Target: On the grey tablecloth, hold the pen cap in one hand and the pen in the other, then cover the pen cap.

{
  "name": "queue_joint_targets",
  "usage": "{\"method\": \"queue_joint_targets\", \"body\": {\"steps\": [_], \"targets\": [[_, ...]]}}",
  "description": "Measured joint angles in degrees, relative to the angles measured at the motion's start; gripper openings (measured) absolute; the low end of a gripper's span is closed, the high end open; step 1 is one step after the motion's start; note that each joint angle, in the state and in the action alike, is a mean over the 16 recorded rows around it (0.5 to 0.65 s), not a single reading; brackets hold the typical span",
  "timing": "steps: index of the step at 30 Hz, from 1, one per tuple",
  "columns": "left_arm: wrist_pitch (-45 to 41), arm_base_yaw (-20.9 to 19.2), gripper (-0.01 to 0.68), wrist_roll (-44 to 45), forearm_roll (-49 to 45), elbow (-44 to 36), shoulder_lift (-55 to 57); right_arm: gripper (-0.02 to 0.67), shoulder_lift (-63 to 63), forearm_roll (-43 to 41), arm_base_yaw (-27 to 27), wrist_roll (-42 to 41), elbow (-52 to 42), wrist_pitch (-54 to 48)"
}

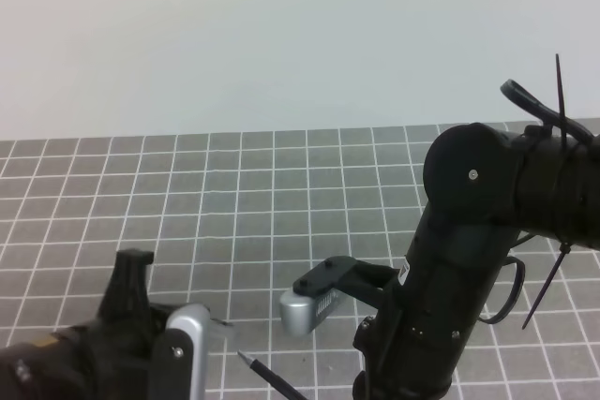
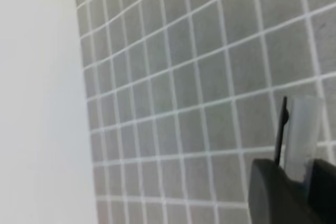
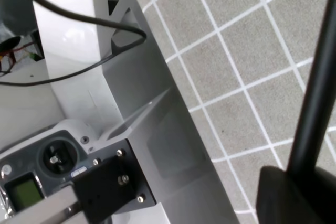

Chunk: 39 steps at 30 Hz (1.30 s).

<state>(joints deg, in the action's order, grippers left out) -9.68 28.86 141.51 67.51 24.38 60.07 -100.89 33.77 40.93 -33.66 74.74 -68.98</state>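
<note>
Grey tablecloth (image 1: 234,194) with its white grid fills the lower half of my high view, a pale blank wall behind it; my right arm (image 1: 469,259) is the biggest thing here, a black column at lower right with zip ties and a cable loop; my left arm (image 1: 103,348) sits low at bottom left. From the right wrist camera I see a white frame and a grey controller box (image 3: 47,166) off the cloth's edge. The right gripper (image 3: 302,179) is clamped on the pen (image 3: 320,87), a long black shaft running up from its fingers above the cloth; its pointed tip (image 1: 246,359) shows low in the high view. The left gripper (image 2: 296,174) pinches a slim dark piece, probably the pen cap (image 2: 282,129), against a translucent pad.
</note>
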Motion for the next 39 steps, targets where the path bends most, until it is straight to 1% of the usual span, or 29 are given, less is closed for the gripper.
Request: {"method": "queue_joint_targets", "body": {"steps": [9,17,26,39], "targets": [[-3.00,0.00,0.079,0.97,0.15,-0.01,0.02,0.073,0.00,-0.96,0.00,-0.91,0.00,0.00],[-6.63,0.00,0.079,3.91,0.16,-0.01,0.02,0.073,0.00,-1.73,0.04,-2.38,0.00,0.00],[-9.41,0.00,0.079,9.53,1.16,-0.01,0.02,0.073,0.00,-1.80,0.11,-3.99,0.00,0.00],[-9.90,0.00,0.079,17.70,5.00,-0.01,0.02,0.073,0.00,-1.80,0.13,-3.79,0.00,0.00]]}}
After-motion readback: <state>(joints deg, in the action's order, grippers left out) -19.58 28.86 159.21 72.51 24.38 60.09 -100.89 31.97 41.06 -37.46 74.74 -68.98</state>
